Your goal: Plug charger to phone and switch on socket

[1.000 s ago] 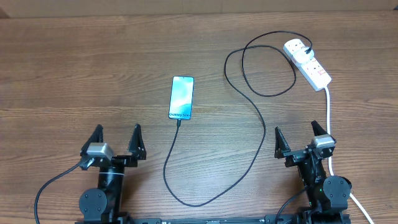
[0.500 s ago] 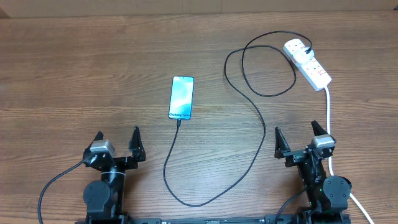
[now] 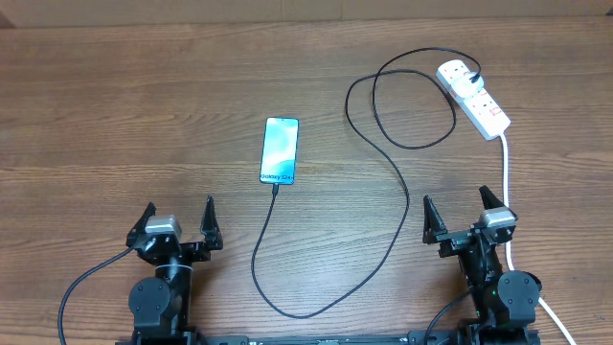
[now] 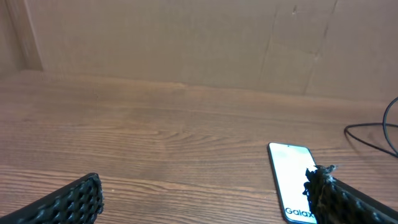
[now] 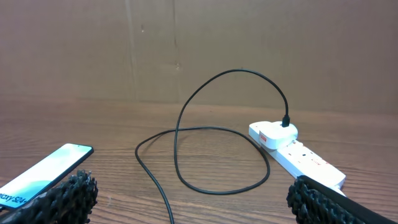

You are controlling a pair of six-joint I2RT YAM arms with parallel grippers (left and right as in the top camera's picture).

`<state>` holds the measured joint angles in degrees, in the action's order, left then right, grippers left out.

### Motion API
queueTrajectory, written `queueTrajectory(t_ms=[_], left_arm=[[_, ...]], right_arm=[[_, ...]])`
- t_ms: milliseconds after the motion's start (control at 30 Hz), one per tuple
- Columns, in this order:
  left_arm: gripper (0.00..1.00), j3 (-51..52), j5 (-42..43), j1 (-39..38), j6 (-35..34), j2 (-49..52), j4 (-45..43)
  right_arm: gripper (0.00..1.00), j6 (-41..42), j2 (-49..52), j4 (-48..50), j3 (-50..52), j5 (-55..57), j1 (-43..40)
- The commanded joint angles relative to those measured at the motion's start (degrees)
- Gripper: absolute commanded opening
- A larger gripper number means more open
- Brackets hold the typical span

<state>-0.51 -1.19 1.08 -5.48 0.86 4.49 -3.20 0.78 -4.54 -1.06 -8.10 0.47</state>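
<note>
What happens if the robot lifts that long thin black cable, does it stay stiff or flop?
The long thin black cable would probably flop and droop, since it lies in loose loops. It looks light, being so thin. Its ends seem joined to the slim black-framed phone and the white power strip, so pulling might drag the phone along.

The bench (image 3: 115, 96) is of brown wood, with a grain that runs from side to side. It lies under the left end effector (image 3: 180, 204) and the right end effector (image 3: 455, 197) and reaches far ahead of both. Ahead of them, at the far edge of the bench, stands a plain brown wall (image 4: 186, 37) with faint upright seams.
</note>
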Motion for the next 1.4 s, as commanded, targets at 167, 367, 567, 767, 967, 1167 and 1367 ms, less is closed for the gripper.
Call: queueTrajectory(t_ms=[167,367,567,767,967,1167,1367], left_arm=[[1.00,0.24,-0.98,-0.48,6.80,-0.70,0.00],[1.00,0.26,-2.67,-0.48,6.10,-0.70,-0.11],[1.00,0.28,-4.59,-0.48,3.58,-0.70,-0.33],[1.00,0.28,-3.17,-0.48,6.88,-0.68,-0.17],[1.00,0.28,-3.04,-0.48,6.99,-0.68,-0.13],[1.00,0.26,-2.23,-0.46,7.02,-0.68,0.00],[1.00,0.26,-1.99,-0.46,7.02,-0.68,0.00]], right_arm=[[1.00,0.13,-0.61,0.31,0.59,0.35,-0.17],[1.00,0.13,-0.61,0.31,0.57,0.35,-0.17],[1.00,0.13,-0.61,0.31,0.59,0.35,-0.17],[1.00,0.13,-0.61,0.31,0.57,0.35,-0.17],[1.00,0.13,-0.61,0.31,0.57,0.35,-0.17],[1.00,0.13,-0.61,0.33,0.59,0.35,-0.17],[1.00,0.13,-0.61,0.31,0.57,0.35,-0.17]])
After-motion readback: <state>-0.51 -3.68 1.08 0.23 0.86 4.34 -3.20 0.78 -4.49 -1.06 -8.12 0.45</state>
